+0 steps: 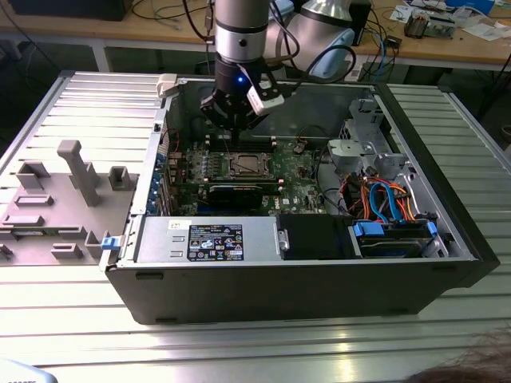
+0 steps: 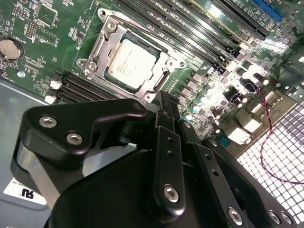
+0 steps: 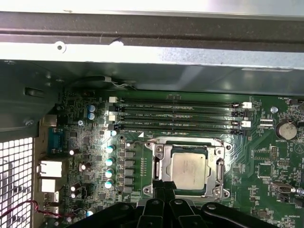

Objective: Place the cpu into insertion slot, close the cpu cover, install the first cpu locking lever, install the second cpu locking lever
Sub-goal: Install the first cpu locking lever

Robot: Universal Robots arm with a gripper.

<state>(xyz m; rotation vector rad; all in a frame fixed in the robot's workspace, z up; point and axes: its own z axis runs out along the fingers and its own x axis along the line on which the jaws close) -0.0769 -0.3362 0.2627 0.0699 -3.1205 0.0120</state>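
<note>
The cpu (image 3: 189, 170) lies flat in the insertion slot (image 3: 159, 150) on the green board, its silvery top showing. The cpu cover (image 3: 156, 168) lies down around the chip as a pale metal frame. In the second wrist view the cpu (image 2: 131, 64) sits inside the same cover (image 2: 97, 50). One locking lever lies down beside the socket; I cannot tell how the other stands. My gripper (image 1: 231, 128) hangs a little above the board, just beside the socket, with its black fingers (image 3: 159, 190) pressed together and nothing between them. Its tips (image 2: 166, 99) point at the socket's edge.
The board sits inside an open computer case (image 1: 287, 295) on a ribbed metal table. Long memory slots (image 3: 180, 114) run beside the socket. A drive cage with blue and orange cables (image 1: 383, 199) is at the exterior view's right. A grey fixture (image 1: 72, 171) stands at its left.
</note>
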